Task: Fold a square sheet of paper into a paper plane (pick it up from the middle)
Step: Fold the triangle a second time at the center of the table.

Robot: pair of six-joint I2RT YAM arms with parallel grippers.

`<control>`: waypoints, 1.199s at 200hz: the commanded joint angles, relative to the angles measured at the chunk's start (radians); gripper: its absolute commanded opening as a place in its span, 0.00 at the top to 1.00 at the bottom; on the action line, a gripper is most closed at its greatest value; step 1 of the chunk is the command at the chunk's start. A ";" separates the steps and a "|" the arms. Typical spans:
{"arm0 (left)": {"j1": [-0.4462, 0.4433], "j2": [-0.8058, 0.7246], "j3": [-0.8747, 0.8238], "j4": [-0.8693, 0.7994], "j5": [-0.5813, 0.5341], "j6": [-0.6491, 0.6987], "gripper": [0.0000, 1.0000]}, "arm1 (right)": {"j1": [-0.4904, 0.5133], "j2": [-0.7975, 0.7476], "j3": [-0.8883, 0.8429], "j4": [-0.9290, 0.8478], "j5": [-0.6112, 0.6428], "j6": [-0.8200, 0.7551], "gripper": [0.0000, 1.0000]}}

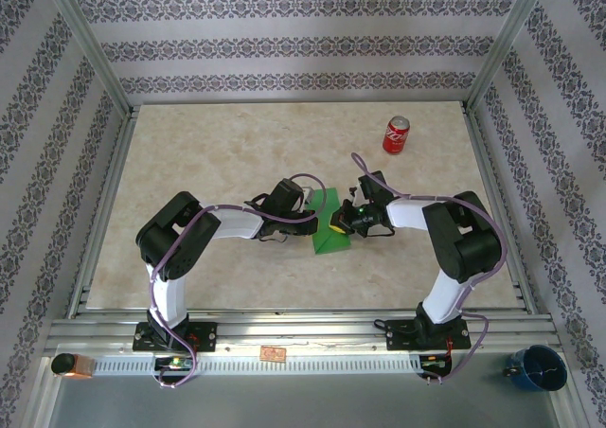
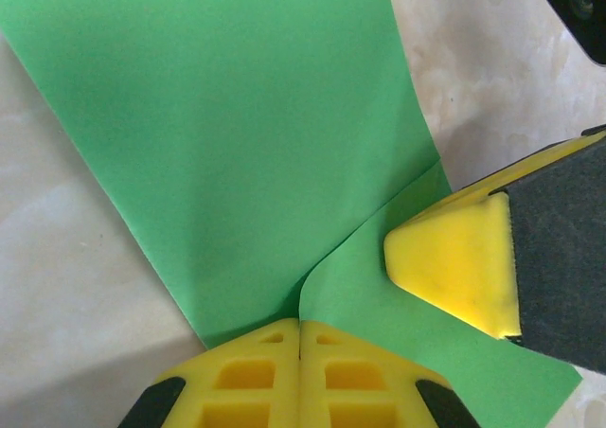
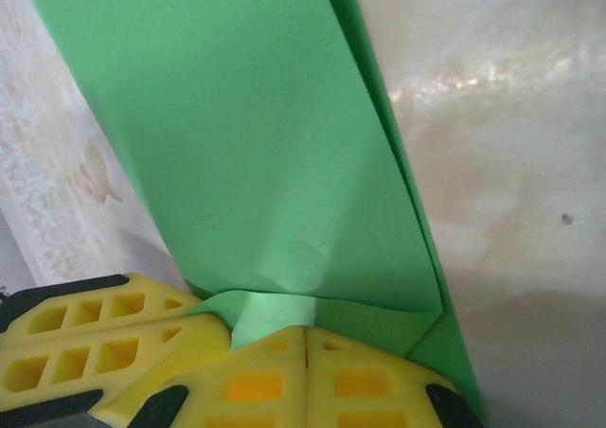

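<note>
The square sheet of paper [image 1: 332, 229] is bright green and lies folded into a long strip at the table's middle, between both arms. My left gripper [image 1: 318, 222] comes in from the left. In the left wrist view its jaws [image 2: 300, 326] are shut, and the lifted edge of the upper paper layer [image 2: 218, 144] curves straight into their seam. My right gripper [image 1: 341, 223] comes in from the right, shut, with its tips [image 3: 305, 333] pressed onto the upper paper layer. Its yellow fingertip [image 2: 454, 258] rests on the green sheet just right of my left jaws.
A red soda can [image 1: 396, 135] stands upright at the back right, well clear of both arms. A blue cup [image 1: 537, 368] sits outside the frame at the front right. Aluminium rails [image 1: 284, 329] border the beige table [image 1: 208, 153].
</note>
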 commanded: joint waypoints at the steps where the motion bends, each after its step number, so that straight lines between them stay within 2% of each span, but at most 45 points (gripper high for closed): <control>1: 0.013 -0.024 0.001 -0.029 -0.004 -0.014 0.94 | 0.006 0.030 -0.042 -0.067 0.062 -0.031 0.99; 17: 0.013 -0.046 0.007 -0.036 -0.010 -0.016 0.81 | 0.006 0.024 -0.037 -0.072 0.060 -0.037 0.99; 48: 0.012 -0.117 0.009 -0.085 -0.046 -0.012 0.69 | 0.003 0.021 -0.035 -0.070 0.058 -0.035 0.99; 69: 0.013 -0.175 -0.011 -0.081 -0.048 -0.028 0.66 | 0.002 0.027 -0.035 -0.063 0.053 -0.032 0.99; 89: 0.011 -0.213 -0.018 -0.085 -0.019 -0.040 0.73 | 0.002 0.027 -0.038 -0.060 0.053 -0.029 0.99; 118: -0.010 -0.206 -0.003 -0.084 0.058 -0.096 1.00 | -0.001 0.023 -0.040 -0.060 0.055 -0.027 0.99; 178: -0.073 -0.126 0.041 -0.062 0.118 -0.197 1.00 | -0.011 0.013 -0.044 -0.061 0.053 -0.030 0.99; 210: -0.089 -0.069 0.100 -0.158 0.112 -0.183 1.00 | -0.013 0.010 -0.039 -0.067 0.053 -0.030 0.99; 240: -0.094 -0.039 0.111 -0.169 0.127 -0.190 1.00 | -0.018 0.011 -0.035 -0.079 0.055 -0.040 0.99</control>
